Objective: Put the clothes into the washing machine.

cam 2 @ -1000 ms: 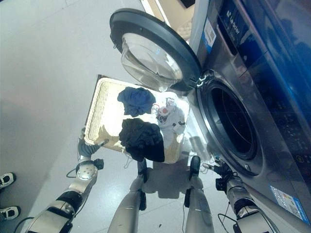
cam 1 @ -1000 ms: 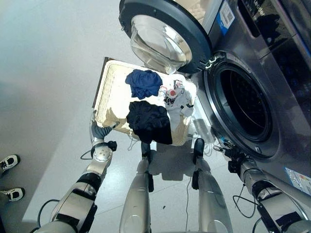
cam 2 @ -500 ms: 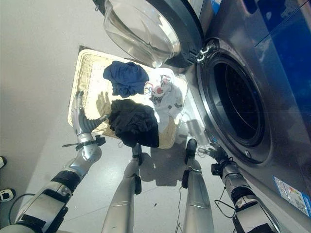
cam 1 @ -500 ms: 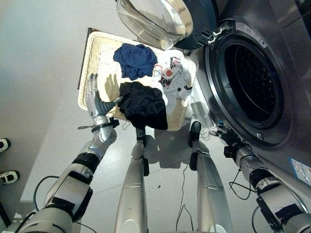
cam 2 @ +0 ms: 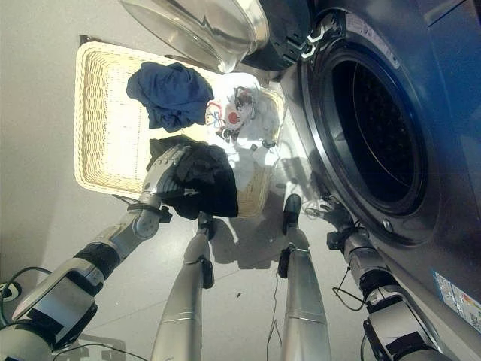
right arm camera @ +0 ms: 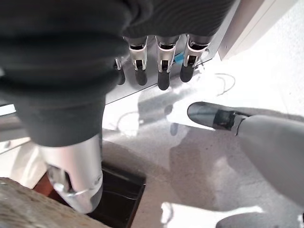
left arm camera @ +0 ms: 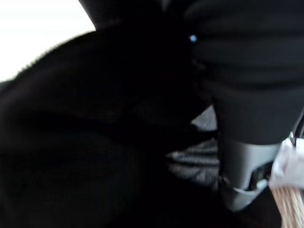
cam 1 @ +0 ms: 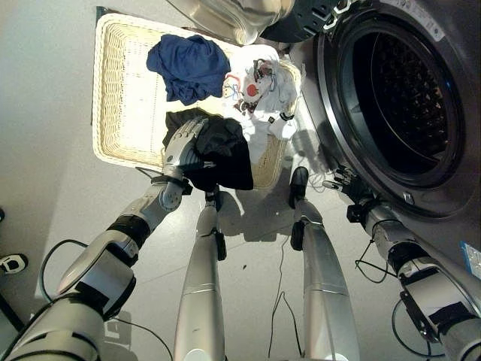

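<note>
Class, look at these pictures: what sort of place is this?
Probably a laundry area: a grey front-loading washing machine with its door open, and a cream wicker basket on the floor holding a black garment and a blue garment.

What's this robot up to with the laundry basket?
It is loading laundry. Its left hand rests on a black garment in the wicker basket on the floor; whether the fingers have gripped it is hard to tell. A blue garment and a white printed one lie in the basket too. The washing machine stands open beside it. The right hand hangs open near the drum.
</note>
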`<state>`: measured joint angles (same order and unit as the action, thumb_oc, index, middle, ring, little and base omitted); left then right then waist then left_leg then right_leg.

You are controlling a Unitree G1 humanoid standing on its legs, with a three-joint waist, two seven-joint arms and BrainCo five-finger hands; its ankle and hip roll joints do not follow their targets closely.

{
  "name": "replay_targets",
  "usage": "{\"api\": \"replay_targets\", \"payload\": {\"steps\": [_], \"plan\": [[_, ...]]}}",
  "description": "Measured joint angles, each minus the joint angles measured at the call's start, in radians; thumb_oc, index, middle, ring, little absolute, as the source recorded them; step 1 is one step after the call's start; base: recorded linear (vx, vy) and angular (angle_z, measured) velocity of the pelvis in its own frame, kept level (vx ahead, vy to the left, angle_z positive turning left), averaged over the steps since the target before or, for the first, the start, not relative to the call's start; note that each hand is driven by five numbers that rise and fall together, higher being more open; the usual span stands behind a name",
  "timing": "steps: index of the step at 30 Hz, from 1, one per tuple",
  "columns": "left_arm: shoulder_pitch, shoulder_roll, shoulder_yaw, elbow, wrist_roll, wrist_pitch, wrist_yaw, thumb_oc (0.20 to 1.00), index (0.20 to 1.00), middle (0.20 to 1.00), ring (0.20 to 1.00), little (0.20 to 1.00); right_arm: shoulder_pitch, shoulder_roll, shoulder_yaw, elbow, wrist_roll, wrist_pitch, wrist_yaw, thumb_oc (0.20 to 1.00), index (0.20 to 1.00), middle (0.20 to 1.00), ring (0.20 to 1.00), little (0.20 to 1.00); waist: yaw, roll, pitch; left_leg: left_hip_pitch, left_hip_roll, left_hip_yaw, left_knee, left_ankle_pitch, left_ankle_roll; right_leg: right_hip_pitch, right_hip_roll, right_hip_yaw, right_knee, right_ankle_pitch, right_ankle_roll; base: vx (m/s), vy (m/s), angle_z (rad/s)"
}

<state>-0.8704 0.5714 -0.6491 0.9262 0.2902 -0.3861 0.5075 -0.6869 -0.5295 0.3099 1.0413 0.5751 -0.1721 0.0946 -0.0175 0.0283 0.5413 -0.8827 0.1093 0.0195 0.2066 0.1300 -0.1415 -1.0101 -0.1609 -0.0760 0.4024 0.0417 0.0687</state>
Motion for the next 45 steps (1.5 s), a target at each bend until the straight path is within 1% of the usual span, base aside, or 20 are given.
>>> {"api": "replay_targets", "payload": {"steps": [4,7,8,11,15,16,17,18,19,20,26,30,33,37,39,40,41,42,44,45], "plan": [[-0.017,0.0,-0.002,0.004,-0.033,0.006,-0.066,1.0,1.0,1.0,1.0,1.0,-0.015,0.0,0.015,0.004,0.001,0.0,0.003,1.0,1.0,1.0,1.0,1.0,-0.004,0.0,0.0,-0.005,0.0,0.001,0.002,0.0,0.0,-0.005,0.0,0.002,0.002,0.0,0.0,0.0,0.0,0.0],[-0.022,0.002,-0.001,0.009,-0.039,0.009,-0.088,1.0,1.0,1.0,1.0,1.0,-0.023,0.0,0.02,0.004,0.001,-0.001,0.003,1.0,1.0,1.0,1.0,1.0,-0.008,0.0,0.0,-0.005,0.0,0.0,0.002,0.0,0.0,-0.005,0.0,0.002,0.002,0.0,0.0,0.0,0.0,0.0],[-0.022,0.004,-0.002,0.011,-0.039,0.015,-0.096,1.0,1.0,1.0,1.0,1.0,-0.035,0.002,0.02,0.002,0.006,-0.001,0.003,1.0,1.0,1.0,1.0,1.0,-0.016,-0.001,0.0,-0.005,0.0,0.0,0.002,0.0,0.0,-0.005,0.0,0.002,0.001,0.0,0.001,0.0,0.0,0.0],[-0.055,0.002,-0.025,0.041,-0.04,0.066,-0.143,1.0,1.0,1.0,1.0,1.0,-0.051,0.0,0.021,0.007,0.008,-0.001,0.003,1.0,1.0,1.0,1.0,1.0,-0.022,-0.001,-0.001,-0.006,0.0,0.001,0.001,0.0,0.0,-0.007,0.001,0.002,0.001,0.0,0.001,0.0,0.0,0.0],[-0.081,0.005,-0.042,0.05,-0.038,0.098,-0.166,1.0,1.0,1.0,1.0,1.0,-0.058,0.001,0.023,0.007,0.009,-0.001,0.003,1.0,1.0,1.0,1.0,1.0,-0.022,-0.001,-0.002,-0.006,0.0,0.001,0.0,0.0,-0.001,-0.007,0.001,0.002,-0.002,0.0,0.001,0.0,0.0,0.0],[-0.083,0.005,-0.046,0.051,-0.031,0.103,-0.166,0.878,0.878,0.878,0.878,0.878,-0.059,0.001,0.025,0.007,0.009,-0.001,0.002,1.0,1.0,1.0,1.0,1.0,-0.022,-0.001,-0.002,-0.006,0.0,0.001,-0.001,0.0,-0.001,-0.007,0.001,0.002,-0.002,0.0,0.001,0.0,0.0,0.0],[-0.085,0.005,-0.046,0.051,-0.027,0.109,-0.166,0.529,0.529,0.529,0.529,0.529,-0.061,0.001,0.027,0.008,0.009,-0.001,0.002,1.0,1.0,1.0,1.0,1.0,-0.022,-0.001,-0.002,-0.006,0.0,0.001,-0.001,0.0,-0.001,-0.007,0.001,0.003,-0.002,0.0,0.001,0.0,0.0,0.0],[-0.089,0.005,-0.046,0.051,-0.019,0.118,-0.166,0.438,0.438,0.438,0.438,0.438,-0.064,0.001,0.038,0.008,0.009,-0.001,0.002,1.0,1.0,1.0,1.0,1.0,-0.022,-0.002,-0.002,-0.006,0.0,0.001,-0.001,0.0,-0.001,-0.007,0.001,0.003,-0.003,0.0,0.001,0.0,0.0,0.0],[-0.089,0.005,-0.046,0.051,-0.019,0.118,-0.166,0.438,0.438,0.438,0.438,0.438,-0.064,0.001,0.038,0.008,0.009,-0.001,0.002,1.0,1.0,1.0,1.0,1.0,-0.022,-0.002,-0.002,-0.006,0.0,0.001,-0.001,0.0,-0.001,-0.007,0.001,0.003,-0.003,0.0,0.001,0.0,0.0,0.0],[-0.111,0.008,-0.046,0.053,0.004,0.139,-0.164,0.2,0.2,0.2,0.2,0.2,-0.069,0.001,0.045,0.008,0.009,-0.002,0.002,1.0,1.0,1.0,1.0,1.0,-0.022,-0.001,-0.002,-0.006,-0.001,0.002,-0.001,-0.001,-0.001,-0.007,0.001,0.003,-0.004,0.001,0.001,0.0,0.0,0.0],[-0.158,0.009,-0.076,0.089,0.011,0.186,-0.164,0.2,0.2,0.2,0.2,0.2,-0.087,0.004,0.062,0.004,0.028,-0.024,0.004,1.0,1.0,1.0,1.0,1.0,-0.029,-0.003,-0.003,-0.006,-0.003,0.003,-0.004,-0.003,0.0,-0.007,0.003,0.011,-0.016,0.008,0.004,0.0,-0.003,-0.02],[-0.156,0.007,-0.079,0.115,0.011,0.19,-0.163,0.2,0.2,0.2,0.2,0.2,-0.097,0.003,0.074,-0.02,0.048,-0.043,0.003,1.0,1.0,1.0,1.0,1.0,-0.044,-0.008,-0.006,-0.006,-0.003,0.003,-0.004,-0.004,0.0,-0.007,0.003,0.01,-0.016,0.01,0.002,0.0,0.0,0.0],[-0.156,0.005,-0.079,0.116,0.011,0.199,-0.158,0.2,0.2,0.2,0.2,0.2,-0.098,0.004,0.083,-0.047,0.068,-0.05,0.003,1.0,1.0,1.0,1.0,1.0,-0.044,-0.009,-0.006,-0.006,-0.002,0.002,-0.004,-0.004,-0.001,-0.007,0.004,0.011,-0.017,0.008,0.004,0.0,0.0,0.0],[-0.142,-0.002,-0.072,0.114,0.01,0.201,-0.12,0.2,0.2,0.2,0.2,0.2,-0.093,0.004,0.085,-0.129,0.121,-0.061,0.004,1.0,1.0,1.0,1.0,1.0,-0.045,-0.009,-0.006,-0.006,-0.002,0.002,-0.004,-0.004,-0.001,-0.007,0.004,0.011,-0.017,0.008,0.004,0.0,0.0,0.0],[-0.113,-0.002,-0.039,0.088,0.007,0.201,-0.089,0.2,0.2,0.2,0.2,0.2,-0.083,0.003,0.086,-0.205,0.156,-0.062,0.002,1.0,1.0,1.0,1.0,1.0,-0.045,-0.009,-0.006,-0.005,-0.003,0.002,-0.004,-0.004,-0.001,-0.007,0.004,0.011,-0.017,0.009,0.002,0.0,0.0,0.0],[-0.113,-0.002,-0.039,0.088,0.007,0.201,-0.089,0.2,0.2,0.2,0.2,0.2,-0.083,0.003,0.086,-0.205,0.156,-0.062,0.002,1.0,1.0,1.0,1.0,1.0,-0.045,-0.009,-0.006,-0.005,-0.003,0.002,-0.004,-0.004,-0.001,-0.007,0.004,0.011,-0.017,0.009,0.002,0.0,0.0,0.0],[-0.088,-0.001,-0.007,0.052,-0.008,0.192,-0.068,0.2,0.2,0.2,0.2,0.2,-0.067,0.002,0.084,-0.264,0.186,-0.062,0.0,1.0,1.0,1.0,1.0,1.0,-0.044,-0.009,-0.006,-0.005,-0.003,0.001,-0.004,-0.004,-0.001,-0.007,0.004,0.011,-0.017,0.011,0.0,0.0,0.0,0.0],[-0.045,0.0,0.043,0.006,-0.048,0.175,-0.039,0.2,0.2,0.2,0.2,0.2,-0.042,0.002,0.083,-0.341,0.213,-0.062,0.0,1.0,1.0,1.0,1.0,1.0,-0.042,-0.009,-0.006,-0.004,-0.003,0.001,-0.004,-0.005,-0.001,-0.007,0.004,0.011,-0.014,0.011,0.0,0.0,0.0,0.0],[-0.006,0.001,0.087,-0.039,-0.094,0.154,-0.024,0.2,0.2,0.2,0.2,0.2,-0.023,0.002,0.081,-0.386,0.235,-0.061,-0.003,1.0,1.0,1.0,1.0,1.0,-0.038,-0.009,-0.006,-0.003,-0.003,0.001,-0.004,-0.005,-0.001,-0.007,0.004,0.011,-0.012,0.011,0.0,0.0,0.0,0.0],[0.029,-0.001,0.129,-0.074,-0.157,0.125,-0.005,0.2,0.2,0.2,0.2,0.2,-0.003,0.005,0.079,-0.423,0.245,-0.061,-0.009,1.0,1.0,1.0,1.0,1.0,-0.036,-0.009,-0.006,-0.002,-0.003,0.001,-0.004,-0.005,-0.001,-0.006,0.004,0.011,-0.011,0.011,-0.001,0.0,0.0,0.0]]}}
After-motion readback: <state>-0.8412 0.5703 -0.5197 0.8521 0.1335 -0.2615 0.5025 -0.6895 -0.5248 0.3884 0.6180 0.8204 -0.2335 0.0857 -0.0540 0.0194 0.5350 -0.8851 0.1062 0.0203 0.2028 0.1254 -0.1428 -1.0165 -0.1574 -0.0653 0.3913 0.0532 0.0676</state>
